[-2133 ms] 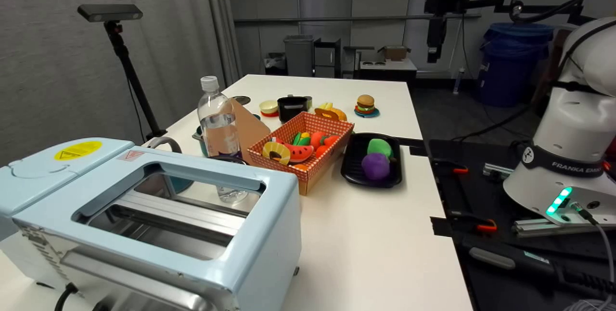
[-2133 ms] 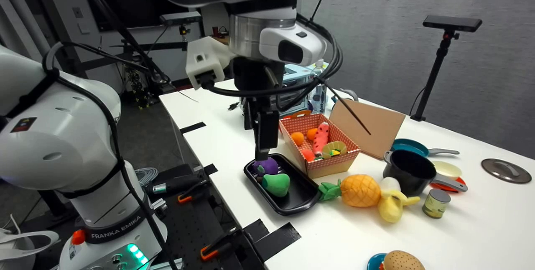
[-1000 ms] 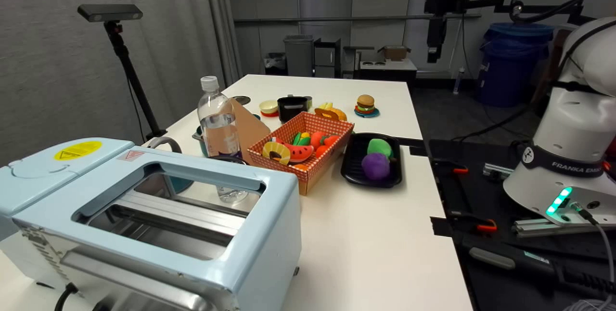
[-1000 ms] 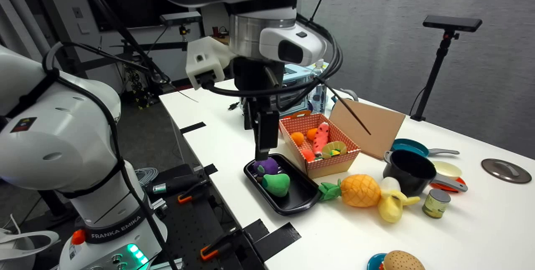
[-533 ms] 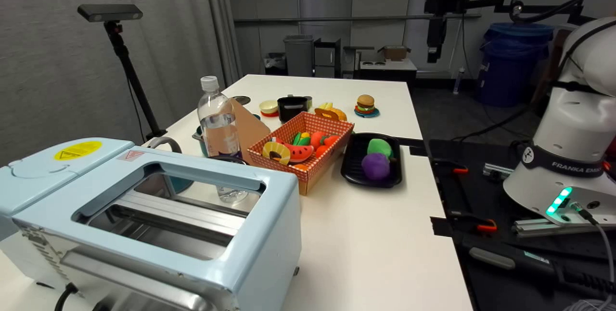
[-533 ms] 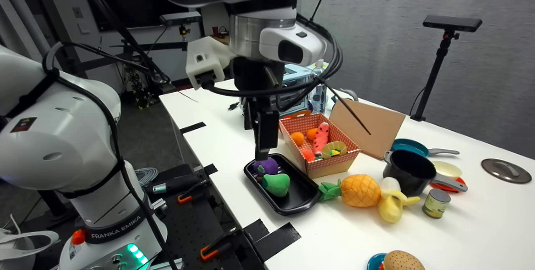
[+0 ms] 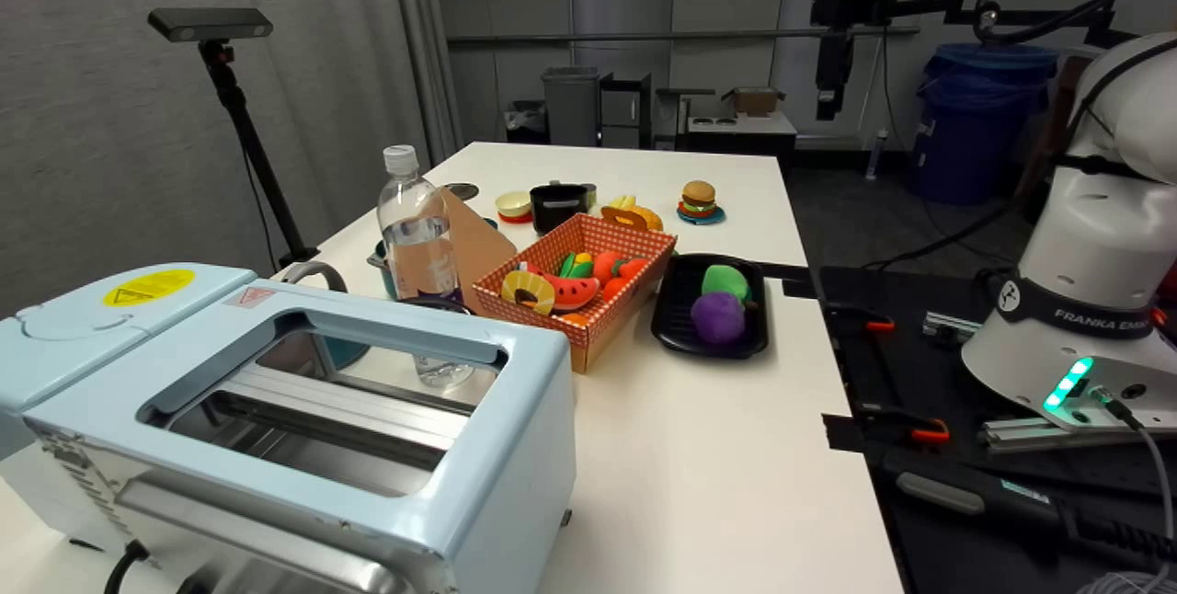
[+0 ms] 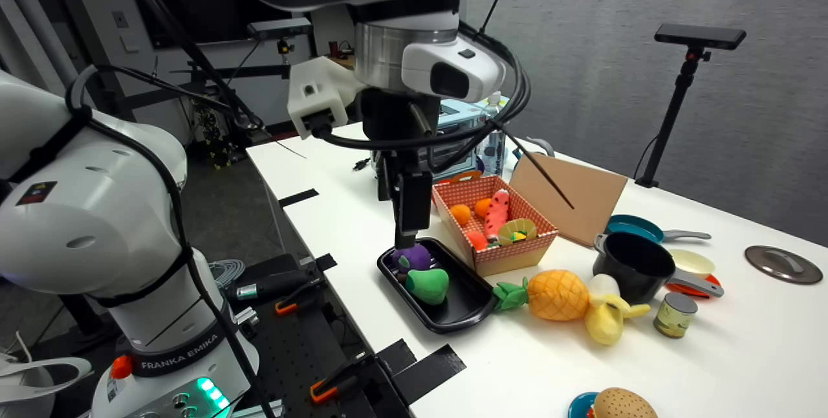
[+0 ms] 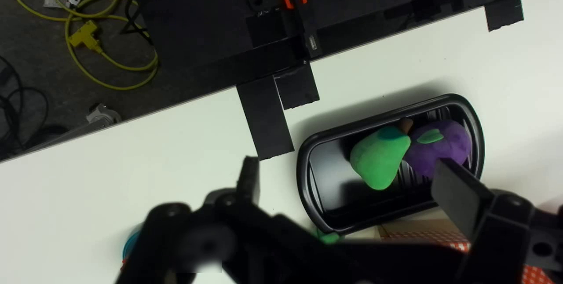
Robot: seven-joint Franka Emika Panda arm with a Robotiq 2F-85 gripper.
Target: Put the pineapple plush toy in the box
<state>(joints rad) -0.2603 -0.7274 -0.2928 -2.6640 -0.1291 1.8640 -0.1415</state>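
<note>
Pineapple lying outside the box, pickup not yet begun

The job is just starting, I am judging, with the reach for the pineapple being the step in hand. The gripper is hanging well above the table, its fingers standing wide apart and holding nothing. In the wrist view they are framing the black tray, where a green pear and a purple plum are resting; what is lying straight beneath them I cannot tell.

In an exterior view the pineapple is lying on its side on the table, right of the tray and just beside the near side of the red-checked box. Its long axis is running nearly left to right there, the green leaves pointing left at the tray's end and the blunt end facing right, close beside the banana. Whether leaves and tray are touching I cannot tell.

The next move is calling for travel rightward in that view until the fingers are hanging over the orange body, then for lining them up to straddle it across the long axis, and for coming down without catching the banana. After the squeeze, the pineapple will be needing a lift over the box wall; a watermelon and other play food are taking up room inside.
</note>
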